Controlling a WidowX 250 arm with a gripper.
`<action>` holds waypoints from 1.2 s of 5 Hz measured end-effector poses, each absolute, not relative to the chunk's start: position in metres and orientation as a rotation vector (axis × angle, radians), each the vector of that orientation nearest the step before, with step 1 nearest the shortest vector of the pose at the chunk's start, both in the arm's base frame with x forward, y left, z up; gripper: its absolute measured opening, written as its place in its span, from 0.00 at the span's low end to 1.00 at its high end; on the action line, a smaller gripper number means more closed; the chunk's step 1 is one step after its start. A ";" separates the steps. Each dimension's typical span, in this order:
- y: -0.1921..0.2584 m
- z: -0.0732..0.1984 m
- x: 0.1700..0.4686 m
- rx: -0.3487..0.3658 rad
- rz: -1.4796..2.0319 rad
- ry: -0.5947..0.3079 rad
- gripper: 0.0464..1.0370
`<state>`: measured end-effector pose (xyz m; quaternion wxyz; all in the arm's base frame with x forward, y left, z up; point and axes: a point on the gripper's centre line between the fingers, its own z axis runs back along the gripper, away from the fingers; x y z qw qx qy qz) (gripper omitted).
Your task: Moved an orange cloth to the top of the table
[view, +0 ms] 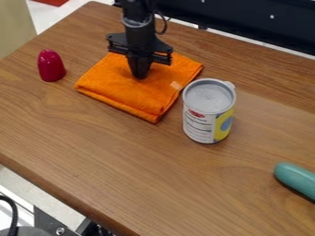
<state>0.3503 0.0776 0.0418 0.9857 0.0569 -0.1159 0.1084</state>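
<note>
Pointing down, the gripper (140, 77) was right at the folded orange cloth (117, 85), tips together; whether they pinched fabric, you couldn't tell! A shallow grip risked slipping, and a rightward drag risked toppling the can (207, 115) just beside.

High, slanting view down

Brown wood-grained table (123, 170), pale floor (47, 16) beyond its edges, dark panel (258, 26) behind at upper right
</note>
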 end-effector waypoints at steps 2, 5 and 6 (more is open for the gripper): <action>0.054 0.041 0.375 0.106 0.236 -0.262 0.01; 0.029 0.042 0.402 0.117 0.277 -0.320 0.01; 0.027 0.042 0.410 0.112 0.292 -0.309 0.02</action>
